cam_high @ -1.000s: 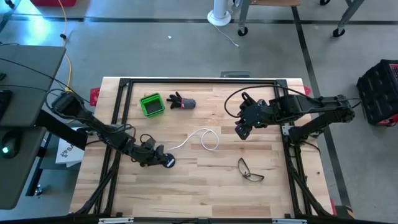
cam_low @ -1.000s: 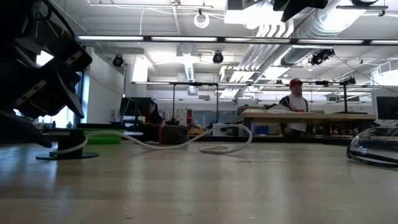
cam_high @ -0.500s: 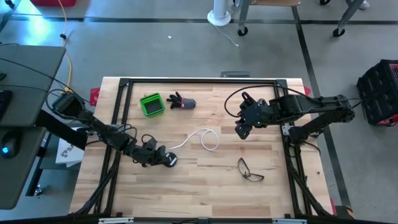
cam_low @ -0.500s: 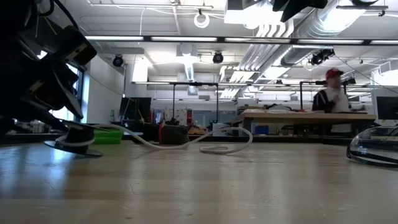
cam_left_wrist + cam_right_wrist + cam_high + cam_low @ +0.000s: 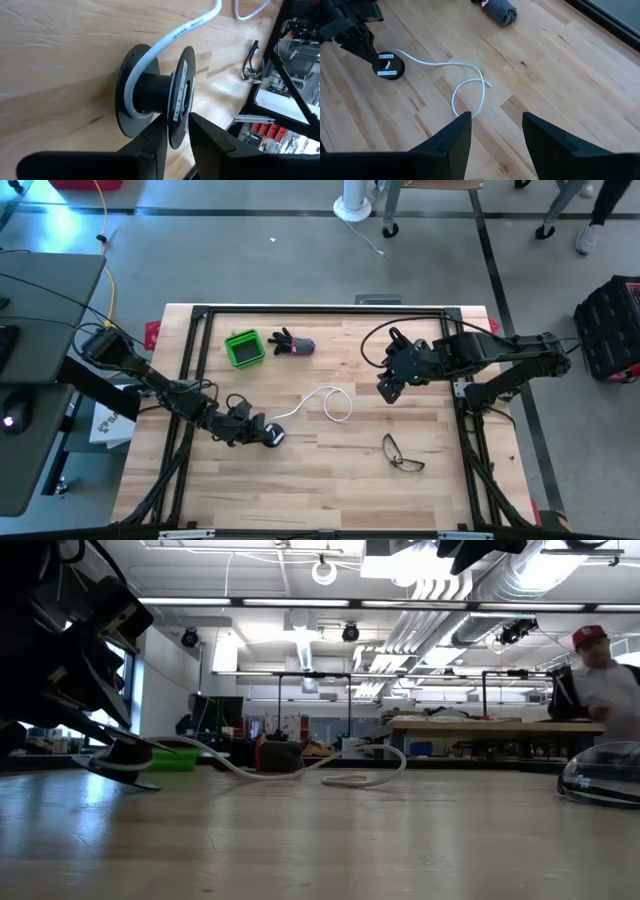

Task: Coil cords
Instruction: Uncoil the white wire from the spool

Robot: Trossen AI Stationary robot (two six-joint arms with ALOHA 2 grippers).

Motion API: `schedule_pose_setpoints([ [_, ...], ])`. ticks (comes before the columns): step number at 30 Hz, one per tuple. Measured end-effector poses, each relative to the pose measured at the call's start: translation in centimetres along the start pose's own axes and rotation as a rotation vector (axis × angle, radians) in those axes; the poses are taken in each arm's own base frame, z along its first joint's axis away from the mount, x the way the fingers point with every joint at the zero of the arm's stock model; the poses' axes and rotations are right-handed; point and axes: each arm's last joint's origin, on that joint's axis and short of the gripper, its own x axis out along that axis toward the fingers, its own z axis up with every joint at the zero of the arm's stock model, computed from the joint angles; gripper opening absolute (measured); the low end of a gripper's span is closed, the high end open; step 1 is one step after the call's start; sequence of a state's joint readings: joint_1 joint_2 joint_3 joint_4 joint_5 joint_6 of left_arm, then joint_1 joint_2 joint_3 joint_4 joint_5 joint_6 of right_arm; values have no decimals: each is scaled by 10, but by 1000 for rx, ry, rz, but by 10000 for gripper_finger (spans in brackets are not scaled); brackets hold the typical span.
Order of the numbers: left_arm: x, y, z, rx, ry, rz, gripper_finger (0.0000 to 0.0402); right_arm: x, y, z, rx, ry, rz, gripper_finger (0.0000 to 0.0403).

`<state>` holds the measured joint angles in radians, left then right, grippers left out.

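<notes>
A thin white cord (image 5: 318, 402) lies on the wooden table in a loose loop and runs to a small black reel (image 5: 272, 437) with a white label. My left gripper (image 5: 258, 435) is at the reel, low over the table's left half, and is shut on it. The low view shows the reel (image 5: 125, 760) tilted and the cord (image 5: 300, 766) trailing off behind it. My right gripper (image 5: 390, 390) hangs open, high above the table's right half, with nothing between its fingers (image 5: 455, 142). My left gripper pinches the rim of the reel's labelled flange (image 5: 177, 131) between its two fingers (image 5: 155, 142). The fingers come slanting down from the table's left side. The reel is tipped, and the cord (image 5: 165, 42) wraps once around its core and lies slack on the table.
A green box (image 5: 244, 348) and a dark rolled cloth (image 5: 293, 343) lie at the far left of the table. A pair of eyeglasses (image 5: 402, 453) lies toward the near right. A black frame (image 5: 320, 311) runs along the table's edges. A person shows in the room behind.
My left gripper has shut on the reel's upper flange. The reel stood flat on the table and is now tipped up at one side. The cord's loop has stayed where it was.
</notes>
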<state>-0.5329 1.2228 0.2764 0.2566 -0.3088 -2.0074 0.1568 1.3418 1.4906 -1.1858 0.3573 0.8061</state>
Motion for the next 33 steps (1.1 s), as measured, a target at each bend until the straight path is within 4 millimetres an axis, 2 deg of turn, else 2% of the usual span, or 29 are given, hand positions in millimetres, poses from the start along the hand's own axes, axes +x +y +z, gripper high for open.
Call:
schedule_pose_setpoints([
  [7,2,-3,5,80,14,4,90,0,1,0,6,18,18,171],
  [19,5,-9,13,112,30,-16,167,0,4,1,100,21,67,171],
  [27,4,-16,11,149,77,-73,175,0,6,3,104,16,92,171],
  [33,4,-15,9,133,138,-52,175,0,7,3,111,13,106,171],
])
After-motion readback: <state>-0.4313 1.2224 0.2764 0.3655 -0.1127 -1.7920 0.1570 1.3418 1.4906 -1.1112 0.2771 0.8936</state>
